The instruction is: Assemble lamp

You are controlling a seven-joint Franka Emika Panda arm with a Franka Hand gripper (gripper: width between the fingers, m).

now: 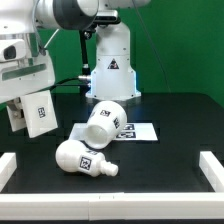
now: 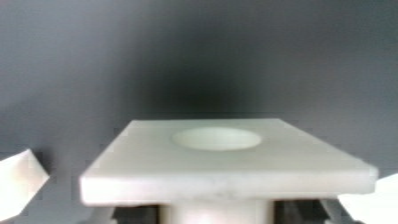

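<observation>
Wrist view is showing the pincer clamping the lamp's square base by its round stem, leaving the socket bare, probably for the bulb and shade lying on the desk well below it.

You had a white base w/ a blk-&-wht square tag. Shade & bulb were white too, each w/ blk/wht tags. Marker board was white w/ blk tag squares. Table was black, backdrop green, pedestal white w/ a blk triangle sticker.
</observation>
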